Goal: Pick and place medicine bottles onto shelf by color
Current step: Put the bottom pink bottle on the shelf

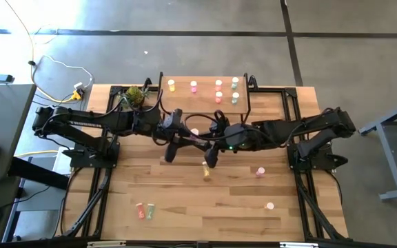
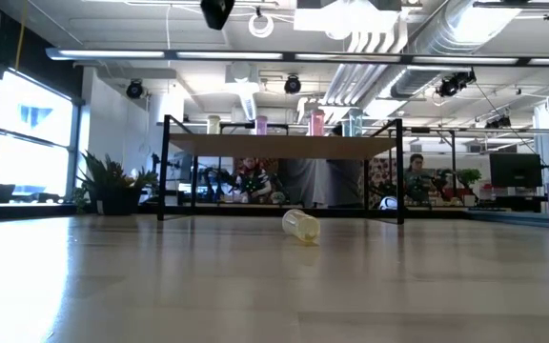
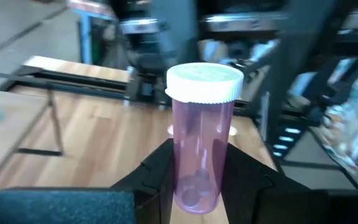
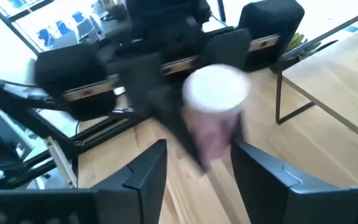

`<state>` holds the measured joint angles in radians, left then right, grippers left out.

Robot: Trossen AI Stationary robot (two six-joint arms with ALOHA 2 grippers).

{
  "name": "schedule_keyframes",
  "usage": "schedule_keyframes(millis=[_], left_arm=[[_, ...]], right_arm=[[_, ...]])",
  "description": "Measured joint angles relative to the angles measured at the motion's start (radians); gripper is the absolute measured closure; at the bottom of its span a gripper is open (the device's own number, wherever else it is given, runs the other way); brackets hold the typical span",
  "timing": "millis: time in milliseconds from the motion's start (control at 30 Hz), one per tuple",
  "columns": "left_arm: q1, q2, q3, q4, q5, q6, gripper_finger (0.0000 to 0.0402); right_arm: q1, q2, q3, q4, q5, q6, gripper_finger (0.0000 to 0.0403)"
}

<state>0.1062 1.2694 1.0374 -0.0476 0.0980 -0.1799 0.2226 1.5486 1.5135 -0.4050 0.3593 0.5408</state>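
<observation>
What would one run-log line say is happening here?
left gripper: shut on pink bottle | right gripper: open, beside pink bottle | yellow bottle: lying on table | shelf: several bottles on top

2 dark, matte black arms built of chunky jointed segments, with thin black cables looping off them. Each end effector, left (image 3: 194, 180) and right (image 4: 197, 171), carries 2 blocky, angular black fingers.

- My left gripper (image 3: 194, 180) is black, pinching a translucent pink bottle (image 3: 201, 146) with a white cap.
- My right gripper (image 4: 197, 168) is black too.
- The shelf (image 1: 185, 102) has a light wood top and black legs.
- A pale yellow bottle (image 2: 301, 226) lies on the light slatted wooden table (image 1: 205, 207).
</observation>
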Motion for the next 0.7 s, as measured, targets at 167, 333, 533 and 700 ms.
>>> schedule_keyframes(millis=[167, 333, 533, 700], left_arm=[[0.019, 0.0, 0.0, -0.001, -0.035, 0.0, 0.0311], [0.037, 0.0, 0.0, -0.004, -0.034, 0.009, 0.0311], [0.039, 0.0, 0.0, 0.001, -0.037, 0.078, 0.0311], [0.041, -0.001, -0.039, 0.111, -0.062, 0.076, 0.0311]], right_arm=[[0.0, -0.054, 0.0, -0.044, -0.021, -0.015, 0.0231], [-0.016, -0.105, 0.0, -0.049, -0.034, -0.126, 0.0231], [-0.094, -0.168, 0.0, -0.045, -0.051, -0.285, 0.0231], [-0.197, -0.199, 0.0, -0.01, -0.16, -0.429, 0.0231]])
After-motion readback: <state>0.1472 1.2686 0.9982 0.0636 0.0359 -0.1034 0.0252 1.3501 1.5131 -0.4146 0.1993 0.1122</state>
